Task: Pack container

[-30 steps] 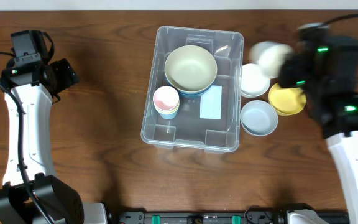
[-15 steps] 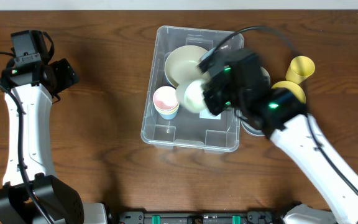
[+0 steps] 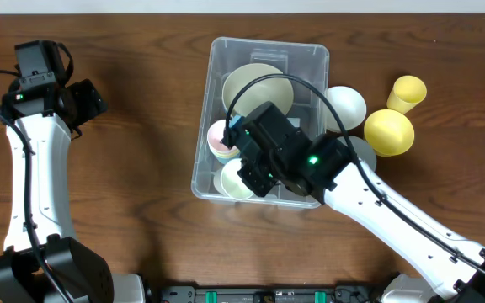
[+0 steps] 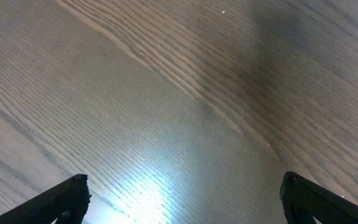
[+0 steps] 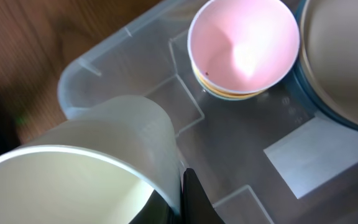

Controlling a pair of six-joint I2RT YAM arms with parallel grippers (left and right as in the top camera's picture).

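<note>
item: container (image 3: 268,42). clear plastic bin, centre of the worktop (image 3: 141,210), long side running 12 to 6 o'clock in the overhead view.

contents:
- cream bowl (image 3: 258,88) nested in a blue one, at the 12 o'clock end.
- stack of cups, pink cup (image 5: 244,46) on top, against the 9 o'clock wall.
- white label (image 5: 316,165) on the base.
- cream cup (image 3: 232,183), in the 7 o'clock corner, just beside the stack, held tilted. whether it touches the base cannot be told.

outside, at 3 o'clock: white bowl (image 3: 343,108), pale blue bowl, yellow bowl (image 3: 388,132), yellow cup (image 3: 407,91).

right gripper (image 3: 251,168): reaches in over the 5 o'clock rim, closed tight on the cream cup's wall at the rim.

left gripper (image 4: 188,202): jaws fully apart, holding nothing, over bare wood at 9 o'clock, well apart from the bin.

step in hand, as judged: setting the cream cup down in the bin.

handling notes:
- bring the cup upright and seat it flat in the free corner before letting go.
- keep it off the pink stack, which looks easy to tip.
- lift straight up to clear the wall.
- four pieces remain outside, so packing looks partly done.
</note>
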